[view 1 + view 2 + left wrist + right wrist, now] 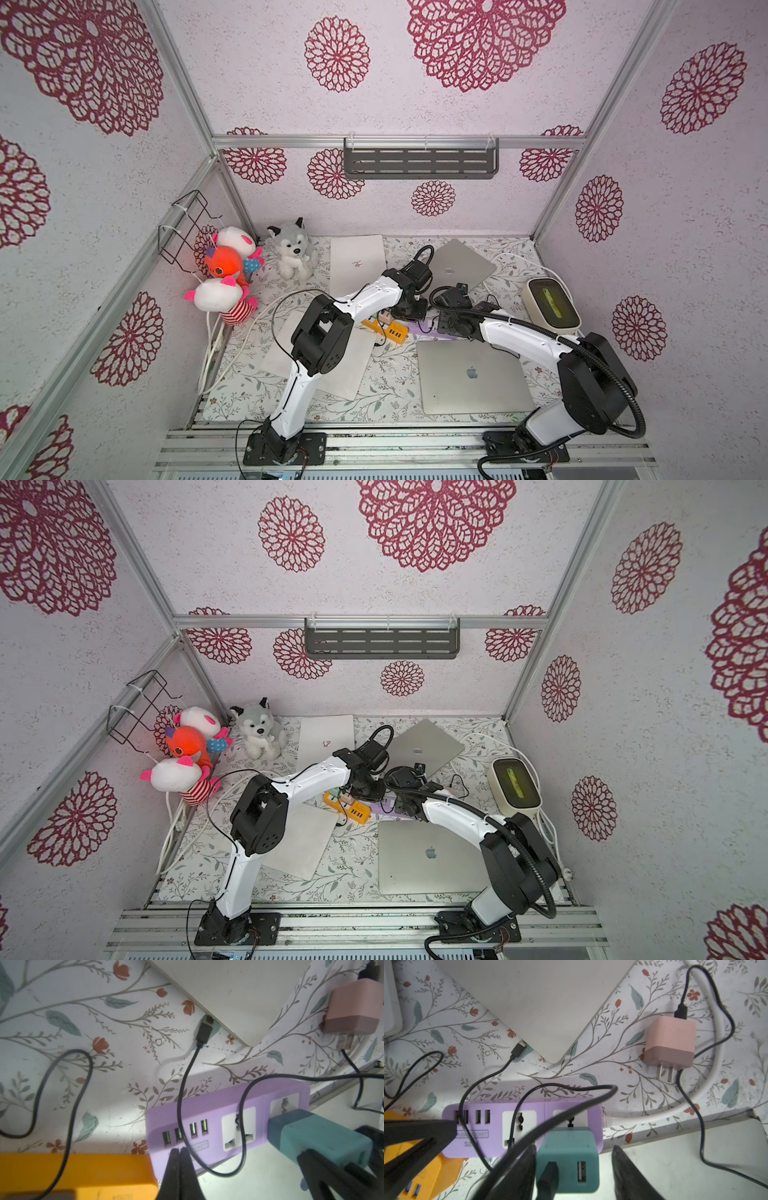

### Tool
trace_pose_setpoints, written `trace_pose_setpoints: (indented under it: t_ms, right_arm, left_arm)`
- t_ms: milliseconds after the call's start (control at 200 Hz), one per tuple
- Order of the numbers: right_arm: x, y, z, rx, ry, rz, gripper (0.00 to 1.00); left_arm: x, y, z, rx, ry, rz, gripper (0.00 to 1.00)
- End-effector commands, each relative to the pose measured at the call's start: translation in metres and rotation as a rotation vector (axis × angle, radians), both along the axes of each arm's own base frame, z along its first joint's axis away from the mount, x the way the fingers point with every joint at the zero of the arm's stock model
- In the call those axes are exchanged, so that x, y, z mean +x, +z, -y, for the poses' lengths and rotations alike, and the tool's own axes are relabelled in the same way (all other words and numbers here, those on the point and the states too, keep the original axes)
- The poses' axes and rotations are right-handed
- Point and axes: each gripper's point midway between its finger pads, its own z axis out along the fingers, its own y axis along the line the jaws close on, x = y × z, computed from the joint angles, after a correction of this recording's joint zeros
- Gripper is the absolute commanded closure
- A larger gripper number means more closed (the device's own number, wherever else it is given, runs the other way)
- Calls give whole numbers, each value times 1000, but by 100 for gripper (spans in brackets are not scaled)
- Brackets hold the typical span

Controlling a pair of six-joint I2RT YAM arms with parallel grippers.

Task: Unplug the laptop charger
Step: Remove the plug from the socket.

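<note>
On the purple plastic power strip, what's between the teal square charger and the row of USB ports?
One empty white socket next to the teal charger, crossed by a thin black cable, in the right wrist view.

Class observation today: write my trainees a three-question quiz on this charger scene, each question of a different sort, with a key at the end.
1. True or false: the teal charger is plugged into the purple power strip.
2. The pink charger is: A) lying unplugged on the tablecloth; B) plugged into the purple strip; C) held in a pincer.
3. Fill in: the left pincer, by the strip's USB ports, is ____ (open/shut).

Key: 1 true; 2 A; 3 shut.
</note>
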Motion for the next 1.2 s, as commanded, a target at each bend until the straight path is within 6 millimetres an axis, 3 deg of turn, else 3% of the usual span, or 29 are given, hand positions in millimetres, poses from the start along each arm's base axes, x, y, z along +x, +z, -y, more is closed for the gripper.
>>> trace_pose_setpoints:
  t_ms: [0,726,1191]
  right_arm:
    - [5,7,-1,3,10,17,41]
    - [5,6,0,8,7,22,41]
    - [6,0,-3,14,20,5,42]
  left_arm:
    - [1,8,-5,20,20,26,100]
    - [0,-13,6,7,-3,-22,100]
    - [3,-12,6,5,-2,-15,100]
